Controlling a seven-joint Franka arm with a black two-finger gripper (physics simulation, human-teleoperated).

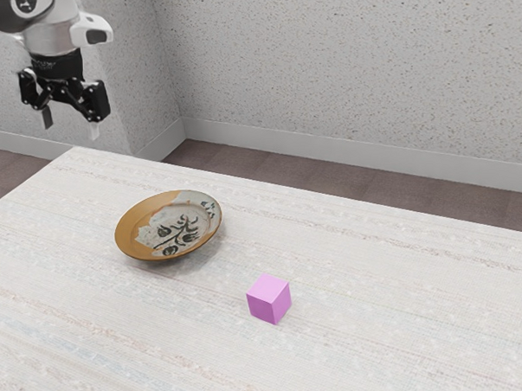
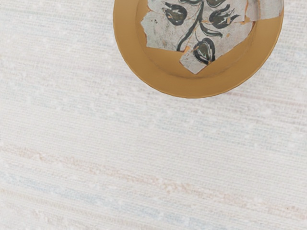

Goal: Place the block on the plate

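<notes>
- The walls (image 1: 342,62) are pale grey and speckled, meeting in a corner toward the exterior view's left, with a plain light skirting board (image 1: 267,143) along the foot.
- The table (image 1: 377,277) has a whitish top with faint streaks of blue, beige and rust running across it. It carries both the plate and the block.
- The floor (image 1: 329,177) is a dull brown, seen between the table's edge and the skirting board.
- The arm (image 1: 55,36), white with black parts, comes in at the exterior view's upper left, its hand end pointing down.
- The gripper (image 1: 70,124) is black and raised above the level of the tabletop. Its fingers are released — they stand well apart with an open gap between them.
- The plate (image 1: 131,242) is round, with an ochre-brown rim and patches of pale grey bearing dark stems and leafy, bud-like shapes. It lies face up on the table; the wrist view takes in part of it, pattern and rim alike.
- The block (image 1: 268,299) is a small pink-purple cube, lighter on top and deeper on its sides. It rests flat on the tabletop — off the plate, a little apart from it, toward the exterior view's lower right.
</notes>
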